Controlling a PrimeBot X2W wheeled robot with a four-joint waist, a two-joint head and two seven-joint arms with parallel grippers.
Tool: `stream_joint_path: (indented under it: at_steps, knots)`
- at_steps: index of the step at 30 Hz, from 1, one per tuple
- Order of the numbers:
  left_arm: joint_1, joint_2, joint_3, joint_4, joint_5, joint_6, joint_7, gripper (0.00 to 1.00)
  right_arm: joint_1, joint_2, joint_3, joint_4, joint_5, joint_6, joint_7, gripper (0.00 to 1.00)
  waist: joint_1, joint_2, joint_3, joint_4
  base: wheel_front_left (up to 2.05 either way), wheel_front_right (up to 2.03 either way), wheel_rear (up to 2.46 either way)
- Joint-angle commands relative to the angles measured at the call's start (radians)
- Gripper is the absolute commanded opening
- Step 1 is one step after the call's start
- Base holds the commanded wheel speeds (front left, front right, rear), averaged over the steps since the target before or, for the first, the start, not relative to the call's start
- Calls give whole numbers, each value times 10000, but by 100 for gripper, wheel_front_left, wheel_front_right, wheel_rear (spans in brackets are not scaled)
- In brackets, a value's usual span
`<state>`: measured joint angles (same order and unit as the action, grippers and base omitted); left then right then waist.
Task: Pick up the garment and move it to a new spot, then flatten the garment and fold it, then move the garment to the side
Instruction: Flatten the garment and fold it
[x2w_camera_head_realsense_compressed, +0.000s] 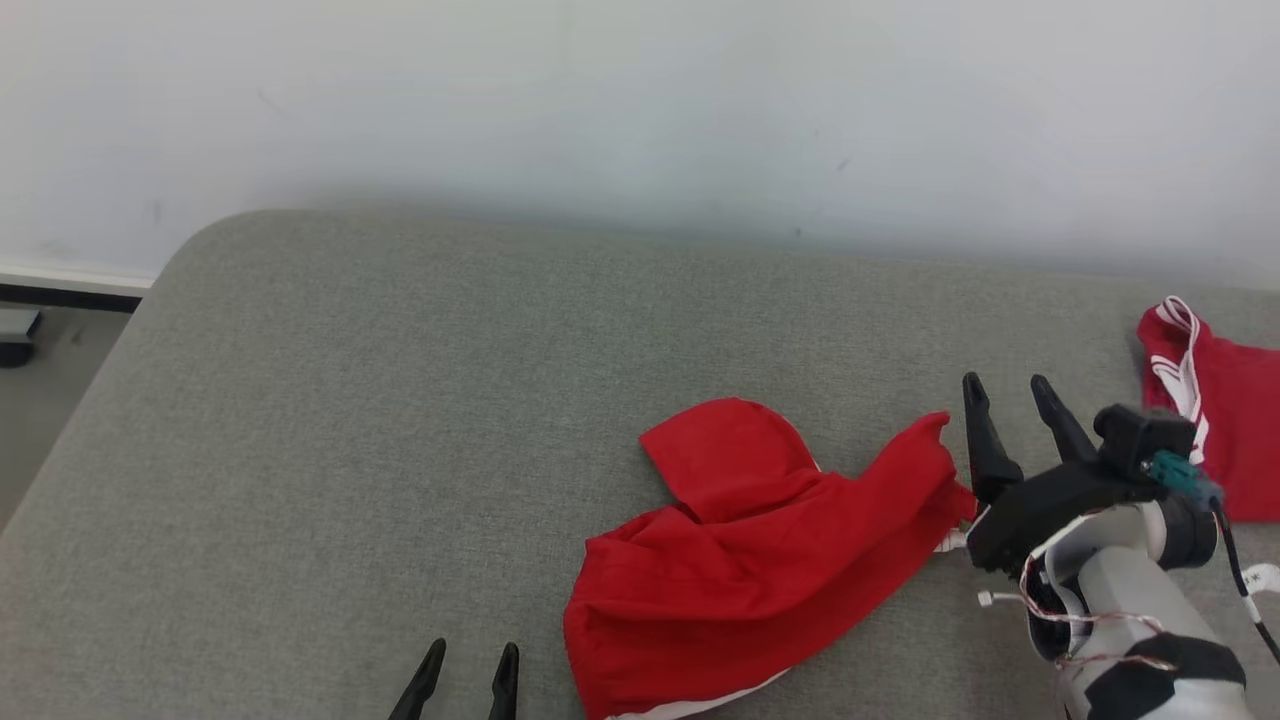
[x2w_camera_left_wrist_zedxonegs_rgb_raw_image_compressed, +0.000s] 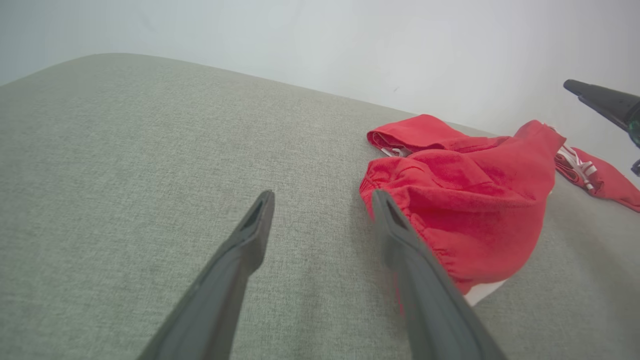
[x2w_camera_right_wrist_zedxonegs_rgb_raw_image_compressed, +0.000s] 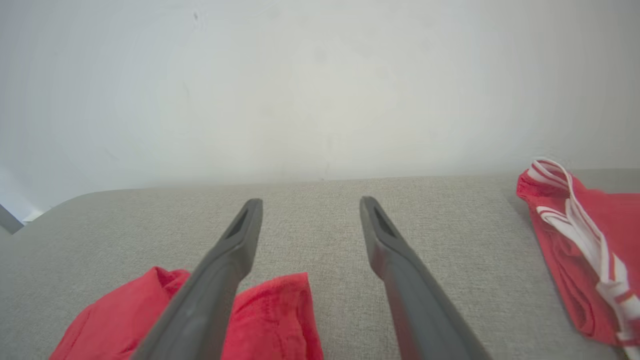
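- Head view: red garment (x2w_camera_head_realsense_compressed: 740, 560) lies crumpled on the grey upholstered surface (x2w_camera_head_realsense_compressed: 400, 400), right of the middle and near the front edge, with a white hem showing underneath it
- The right gripper (x2w_camera_head_realsense_compressed: 1005, 385) stands just beside the garment's right-hand corner, its fingers spread and holding nothing
- The left gripper (x2w_camera_head_realsense_compressed: 473, 650) shows its tips at the bottom edge, fingers apart, left of the garment and clear of it
- A second red piece with white stripes (x2w_camera_head_realsense_compressed: 1225, 430) lies at the far right
- Left wrist view: the left gripper (x2w_camera_left_wrist_zedxonegs_rgb_raw_image_compressed: 322, 197) has its fingers spread wide and empty; the garment (x2w_camera_left_wrist_zedxonegs_rgb_raw_image_compressed: 475, 200) lies to their right, close to the right finger
- Right wrist view: the right gripper (x2w_camera_right_wrist_zedxonegs_rgb_raw_image_compressed: 310, 202) has its fingers wide apart over bare grey fabric; the garment (x2w_camera_right_wrist_zedxonegs_rgb_raw_image_compressed: 270, 320) lies low under the left finger, and the striped piece (x2w_camera_right_wrist_zedxonegs_rgb_raw_image_compressed: 570, 260) lies well apart at the right
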<state>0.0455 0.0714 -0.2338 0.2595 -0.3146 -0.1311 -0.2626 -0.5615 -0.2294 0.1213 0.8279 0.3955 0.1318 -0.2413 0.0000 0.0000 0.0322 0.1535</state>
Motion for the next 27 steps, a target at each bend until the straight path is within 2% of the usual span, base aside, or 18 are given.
stream_joint_path:
  at_steps: [1,5,10,13,19,27]
  knots:
    - [143,1,15,-49,19,12,-34,100,385,-58,113,-179,94,-28,-97,100,0,0,-172,-227,0,0,0]
    - [206,-21,48,-120,69,12,-34,100,1510,-319,394,-1001,-52,-28,-229,100,0,0,-242,-393,0,0,0]
    - [352,-40,-65,-157,93,12,-34,100,2577,-259,423,-1684,-188,-28,-237,100,0,0,-246,-509,0,0,0]
    - [428,120,-530,-4,91,12,-34,100,3266,-85,556,-1921,-288,-28,-240,100,0,0,-211,-586,0,0,0]
    - [514,272,-1047,298,-111,12,-34,100,3384,-175,759,-1710,-810,-28,-199,100,0,0,-135,-623,0,0,0]
    - [-7,457,-1828,1079,-298,12,-32,100,2607,48,615,-908,-1038,-28,-53,100,0,0,106,-530,0,0,0]
